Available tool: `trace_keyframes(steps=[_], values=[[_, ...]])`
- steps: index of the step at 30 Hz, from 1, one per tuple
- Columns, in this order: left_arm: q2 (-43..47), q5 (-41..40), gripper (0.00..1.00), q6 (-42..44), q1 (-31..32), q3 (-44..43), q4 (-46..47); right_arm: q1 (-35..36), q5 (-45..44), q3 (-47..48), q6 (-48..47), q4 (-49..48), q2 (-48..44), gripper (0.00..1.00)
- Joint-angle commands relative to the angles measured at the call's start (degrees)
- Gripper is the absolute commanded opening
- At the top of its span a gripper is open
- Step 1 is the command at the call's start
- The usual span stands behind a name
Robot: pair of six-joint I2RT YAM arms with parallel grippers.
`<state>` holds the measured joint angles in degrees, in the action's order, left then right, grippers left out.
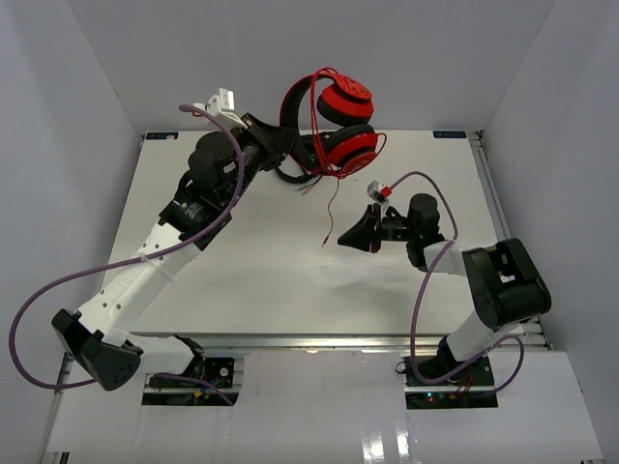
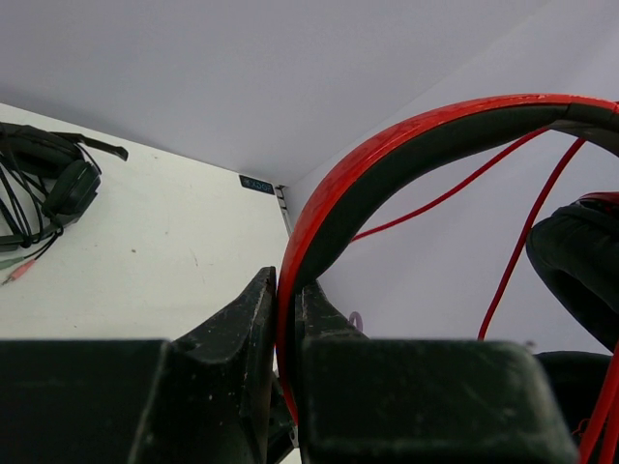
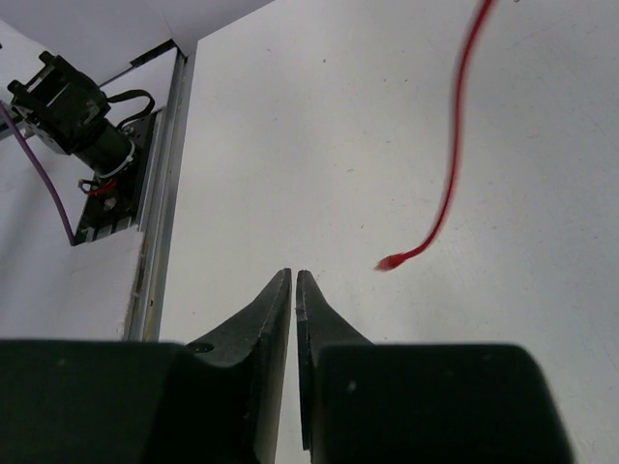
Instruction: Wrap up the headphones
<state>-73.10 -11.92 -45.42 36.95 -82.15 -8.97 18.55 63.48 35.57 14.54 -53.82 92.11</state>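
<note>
My left gripper [image 1: 288,145] is shut on the red headband [image 2: 387,164] of the red headphones [image 1: 340,121] and holds them high over the table's far middle. In the left wrist view the band runs between the closed jaws of the left gripper [image 2: 287,282], and a black-padded ear cup [image 2: 580,261] shows at the right. The thin red cable [image 1: 334,198] hangs down from the cups, its plug end [image 3: 392,261] just above the table. My right gripper [image 1: 343,239] is shut and empty, low over the table, with the plug a little ahead of its tips [image 3: 294,275].
Black headphones with a black cable [image 2: 48,184] lie on the white table [image 1: 251,280], at the far left of the left wrist view. White walls enclose the table on three sides. A metal rail [image 3: 160,193] runs along the table edge, with a black arm base [image 3: 73,106] beyond it.
</note>
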Motion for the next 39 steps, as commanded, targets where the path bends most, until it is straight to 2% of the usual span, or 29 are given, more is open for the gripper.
trace_keyframes(steps=[1,3,4,7,10,12,13,15,17,23,25,28,29,30,31,32,34,35,39], values=[[2.41,-3.24,0.0,-2.2,0.23,-3.31,2.99,1.03,1.43,1.73,-6.84,8.65,-3.62,0.1],[2.44,-3.17,0.0,-2.49,0.23,-3.28,2.92,1.19,-0.72,1.31,-8.92,11.12,-5.47,0.1],[2.48,-3.03,0.0,-2.63,0.23,-3.33,2.9,1.23,-2.66,1.23,-10.53,12.96,-6.77,0.16],[2.77,-2.68,0.0,-2.83,0.23,-3.46,2.82,1.23,-11.42,2.04,-18.86,20.54,-11.55,0.52],[3.24,-2.57,0.0,-2.84,0.22,-3.46,2.71,1.22,-19.3,2.73,-23.37,22.34,-14.49,0.87],[3.39,-2.42,0.0,-2.92,0.15,-3.46,2.56,1.14,-24.24,3.4,-24.07,21.54,-15.4,0.99],[3.33,-2.18,0.0,-3.0,0.22,-3.46,2.32,1.14,-26.73,3.83,-23.52,21.03,-15.39,0.92],[3.32,-1.89,0.0,-3.27,0.23,-3.63,2.11,1.31,-34.37,6.66,-17.27,19.65,-13.3,0.9],[3.32,-1.58,0.0,-3.54,0.18,-3.68,2.02,1.53,-32.66,10.62,-18.01,21.87,-9.81,0.9],[3.49,-1.17,0.0,-3.56,0.23,-3.97,1.44,5.14,-28.57,14.86,-21.54,18.71,-4.67,0.9],[3.49,-1.1,0.0,-3.7,0.23,-3.91,1.17,5.9,-24.27,17.19,-21.89,20.35,-1.46,0.9],[3.51,-0.97,0.0,-3.9,0.23,-3.71,0.99,6.32,-17.77,19.15,-22.0,20.86,1.46,0.95],[3.56,-0.86,0.0,-3.96,0.23,-3.65,1.04,6.32,-15.46,19.39,-21.94,20.58,2.33,0.92],[3.63,-0.83,0.0,-4.02,0.23,-3.5,1.06,6.51,-14.15,19.73,-21.13,20.42,3.2,0.81],[3.67,-0.83,0.0,-4.06,0.23,-3.34,1.04,6.66,-13.02,20.2,-20.26,20.57,4.0,0.65],[3.67,-0.83,0.0,-4.06,0.23,-3.23,0.99,6.61,-11.66,20.88,-19.73,21.25,4.69,0.44],[3.87,-0.97,0.0,-4.06,0.17,-2.94,0.97,6.59,-11.51,21.56,-19.52,23.51,4.99,0.22],[4.15,-1.13,0.0,-4.04,0.23,-2.71,0.97,6.58,-11.65,21.21,-19.74,23.84,4.42,0.14],[5.12,-2.54,0.0,-3.56,0.23,-1.65,0.93,6.54,-11.82,17.3,-22.73,26.74,-0.11,0.08]])
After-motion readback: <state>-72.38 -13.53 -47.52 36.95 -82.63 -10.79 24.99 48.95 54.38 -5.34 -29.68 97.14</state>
